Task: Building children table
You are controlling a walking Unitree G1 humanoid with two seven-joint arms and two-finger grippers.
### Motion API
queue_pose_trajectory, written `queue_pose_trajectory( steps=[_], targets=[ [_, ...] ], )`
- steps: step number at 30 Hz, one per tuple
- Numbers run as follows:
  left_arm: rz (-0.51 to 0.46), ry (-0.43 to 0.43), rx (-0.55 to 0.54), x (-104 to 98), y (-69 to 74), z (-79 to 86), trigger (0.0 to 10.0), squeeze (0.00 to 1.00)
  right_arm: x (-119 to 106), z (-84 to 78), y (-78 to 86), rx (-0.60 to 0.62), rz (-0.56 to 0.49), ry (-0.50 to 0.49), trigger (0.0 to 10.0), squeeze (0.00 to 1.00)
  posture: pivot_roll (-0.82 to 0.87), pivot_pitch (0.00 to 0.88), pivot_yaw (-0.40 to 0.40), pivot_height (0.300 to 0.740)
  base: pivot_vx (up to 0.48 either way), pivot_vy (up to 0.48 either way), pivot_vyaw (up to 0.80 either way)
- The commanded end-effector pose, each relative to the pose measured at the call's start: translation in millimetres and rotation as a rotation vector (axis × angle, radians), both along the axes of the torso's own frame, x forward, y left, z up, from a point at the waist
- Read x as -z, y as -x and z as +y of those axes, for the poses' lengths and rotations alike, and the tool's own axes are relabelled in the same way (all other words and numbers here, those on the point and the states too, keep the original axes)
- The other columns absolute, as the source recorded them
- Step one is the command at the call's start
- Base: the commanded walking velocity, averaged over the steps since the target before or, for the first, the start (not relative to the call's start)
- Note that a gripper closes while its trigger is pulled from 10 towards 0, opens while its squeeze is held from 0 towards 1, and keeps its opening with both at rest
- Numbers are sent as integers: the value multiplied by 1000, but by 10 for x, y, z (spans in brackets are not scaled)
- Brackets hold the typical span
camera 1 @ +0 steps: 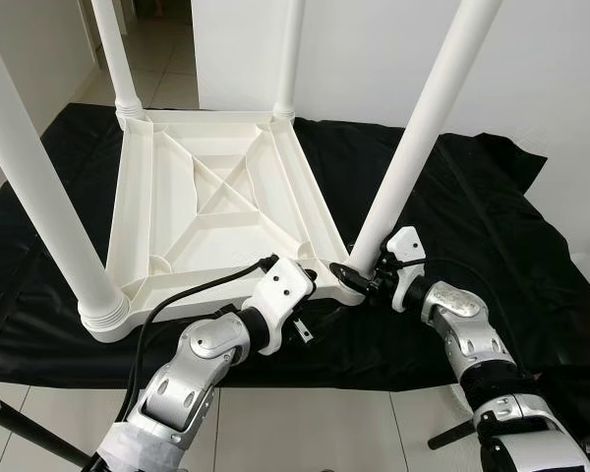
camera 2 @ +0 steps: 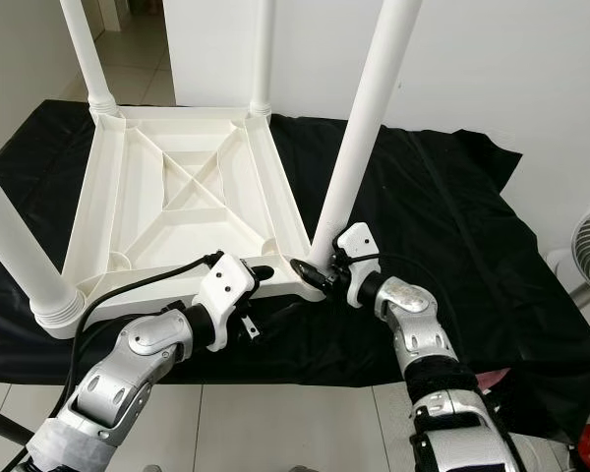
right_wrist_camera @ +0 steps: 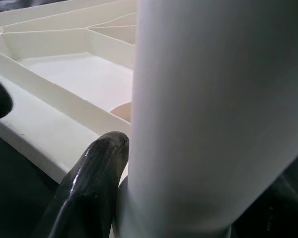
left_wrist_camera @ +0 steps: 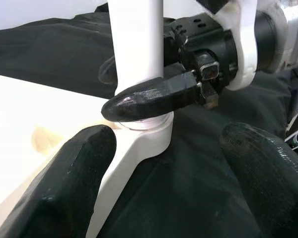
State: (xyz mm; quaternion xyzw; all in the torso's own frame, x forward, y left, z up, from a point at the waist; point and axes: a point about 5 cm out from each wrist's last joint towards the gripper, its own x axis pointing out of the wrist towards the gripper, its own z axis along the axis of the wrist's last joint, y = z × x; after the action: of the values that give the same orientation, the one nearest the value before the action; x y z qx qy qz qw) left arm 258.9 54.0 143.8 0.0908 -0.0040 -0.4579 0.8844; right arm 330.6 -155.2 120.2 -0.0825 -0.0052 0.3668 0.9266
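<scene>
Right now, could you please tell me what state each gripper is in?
Left gripper: open, fingers either side of the tabletop corner, holding nothing.
Right gripper: shut on the near-right table leg at its base.

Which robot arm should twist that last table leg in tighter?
Probably the right. Its end effector already clasps the near-right leg at its base, while the left end effector sits open by the tabletop's corner.

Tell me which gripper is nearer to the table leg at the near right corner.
Right. The right gripper is clamped around the base of that leg; the left gripper, fingers open, sits beside the corner socket, just short of it.
</scene>
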Motion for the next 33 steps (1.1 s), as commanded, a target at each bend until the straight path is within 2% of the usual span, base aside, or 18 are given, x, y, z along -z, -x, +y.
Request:
queue_pose_trajectory(
  steps=[1, 9, 12, 14, 17, 22, 28, 29, 33],
  targets=[
    [-20, -10, -56, -16, -54, 50, 10000, 0, 111, -1, 18, 80, 53, -20, 10000, 0, -16, 0, -89, 740, 0, 0, 0],
    [-20, -25, -88, -12, -109, 94, 10000, 0, 164, 110, 109, 240, 49, -121, 10000, 0, -17, 0, -89, 740, 0, 0, 0],
    [-26, -34, -103, -8, -131, 125, 10000, 0, 136, 215, 187, 340, 26, -170, 10000, 0, -22, 0, -89, 740, 0, 0, 0],
    [-30, -37, -103, -7, -139, 139, 10000, 0, 122, 298, 244, 363, 21, -196, 10000, 0, -20, 0, -91, 740, 0, 0, 0],
    [-32, -38, -103, -7, -142, 145, 10000, 0, 119, 335, 272, 370, 22, -207, 10000, 0, -20, 0, -94, 740, 0, 0, 0],
    [-35, -42, -129, -10, -185, 182, 10000, 0, 85, 529, 363, 466, 23, -251, 10000, 0, -19, 0, -98, 740, 0, 0, 0],
    [-48, -46, -146, -13, -187, 184, 10000, 0, 68, 529, 358, 486, 32, -253, 10000, 0, -17, 0, -95, 740, 0, 0, 0],
    [-51, -47, -144, -10, -183, 182, 10000, 0, 40, 505, 357, 475, 39, -274, 10000, 1000, -16, 0, -95, 740, 0, 0, 0],
    [-49, -46, -140, -11, -183, 187, 10000, 0, -41, 435, 351, 446, 19, -277, 10000, 1000, -15, 0, -95, 740, 0, 0, 0]
  ],
)
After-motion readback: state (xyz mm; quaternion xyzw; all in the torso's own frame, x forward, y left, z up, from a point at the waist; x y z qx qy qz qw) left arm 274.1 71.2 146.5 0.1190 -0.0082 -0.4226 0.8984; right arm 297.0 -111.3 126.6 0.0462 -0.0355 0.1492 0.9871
